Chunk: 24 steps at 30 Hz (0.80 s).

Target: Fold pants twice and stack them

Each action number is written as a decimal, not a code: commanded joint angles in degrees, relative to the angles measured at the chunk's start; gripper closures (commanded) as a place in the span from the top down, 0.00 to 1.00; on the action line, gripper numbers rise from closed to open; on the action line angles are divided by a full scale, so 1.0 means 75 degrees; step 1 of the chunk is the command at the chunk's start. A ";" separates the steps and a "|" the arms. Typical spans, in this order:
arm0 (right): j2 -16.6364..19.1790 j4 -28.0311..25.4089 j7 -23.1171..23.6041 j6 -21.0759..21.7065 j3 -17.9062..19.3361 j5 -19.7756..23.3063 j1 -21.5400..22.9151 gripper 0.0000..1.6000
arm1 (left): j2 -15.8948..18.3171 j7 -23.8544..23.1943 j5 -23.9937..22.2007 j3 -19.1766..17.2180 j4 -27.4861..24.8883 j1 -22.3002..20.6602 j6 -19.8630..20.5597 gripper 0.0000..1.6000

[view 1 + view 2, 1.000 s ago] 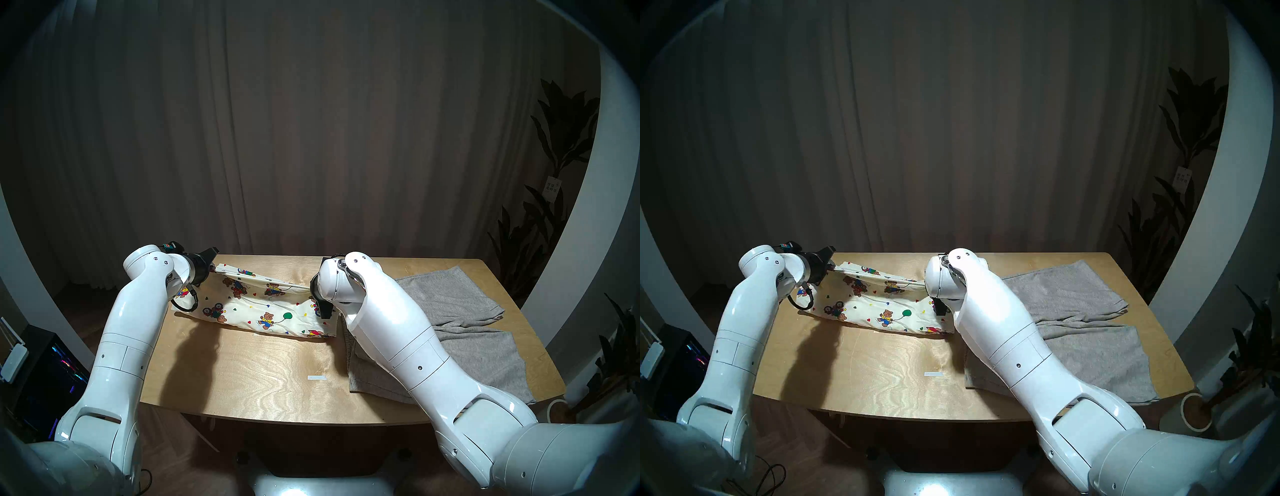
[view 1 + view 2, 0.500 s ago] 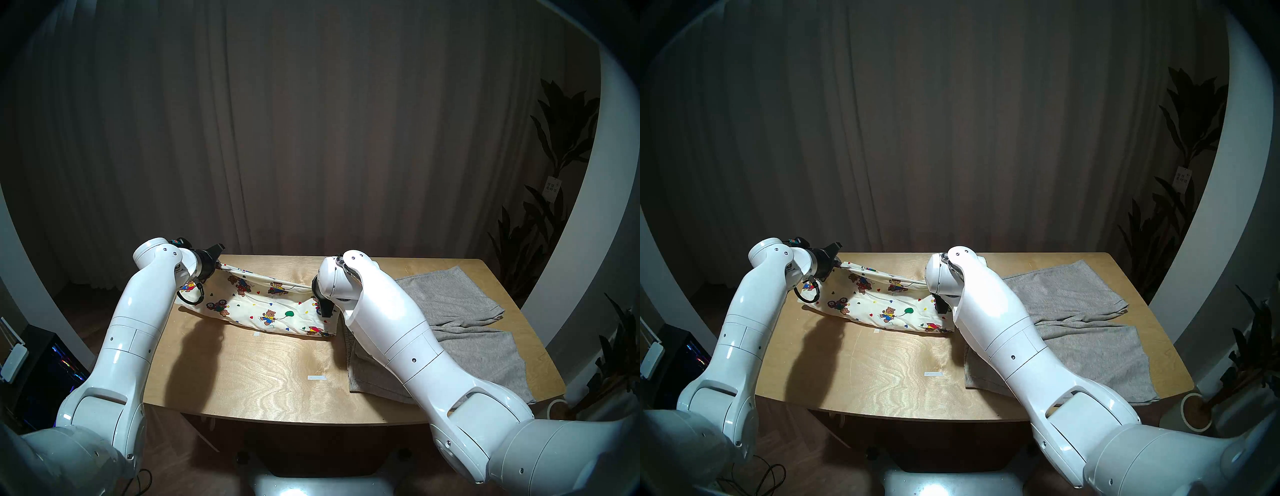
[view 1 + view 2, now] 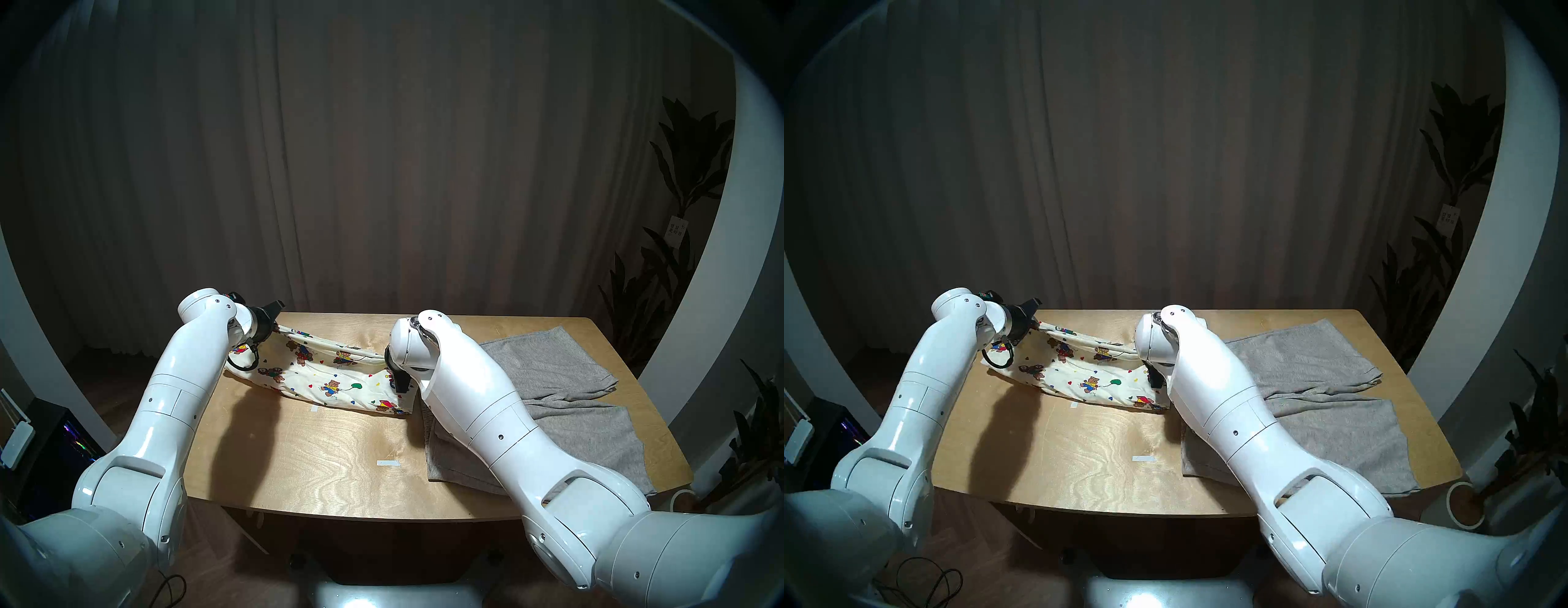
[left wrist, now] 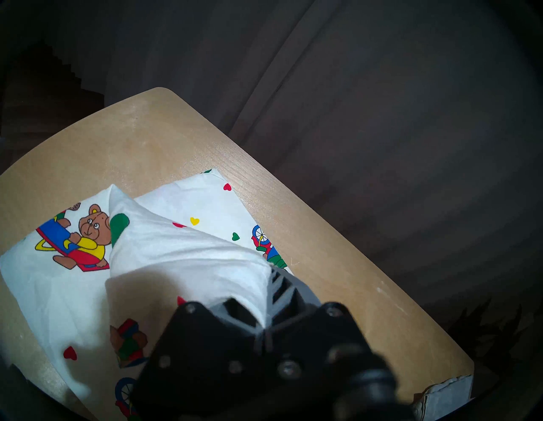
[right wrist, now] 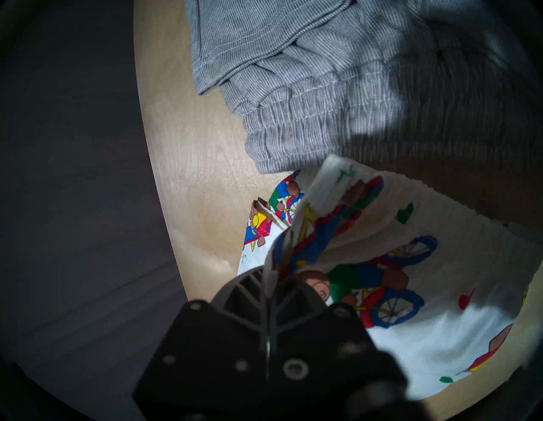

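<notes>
The cream teddy-bear shorts (image 3: 326, 384) (image 3: 1089, 380) lie across the far middle of the wooden table (image 3: 322, 458), their far edge lifted off the surface between both hands. My left gripper (image 3: 278, 327) (image 4: 266, 297) is shut on the cloth's left end. On the right end, beside the grey waistband, my right gripper (image 3: 387, 358) (image 5: 271, 282) is shut on the cream shorts (image 5: 411, 264). The grey knit shorts (image 3: 564, 407) (image 5: 308, 88) lie spread flat at the right of the table, partly hidden under my right arm.
Two small white tape marks (image 3: 388, 463) (image 3: 314, 408) sit on the table top. A dark curtain (image 3: 382, 170) hangs behind the far edge. Plants (image 3: 679, 254) stand at the right, and a dark computer case (image 3: 55, 458) sits on the floor at the left.
My left gripper has carried its end of the cream shorts to the right, so the cloth between the grippers has slackened. The right gripper has barely shifted.
</notes>
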 commanded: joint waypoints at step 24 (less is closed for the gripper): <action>-0.0430 0.0636 0.0300 -0.0099 0.0196 -0.0001 0.0570 1.00 | -0.0230 -0.0040 0.0348 0.0487 0.1310 -0.1585 -0.0042 0.40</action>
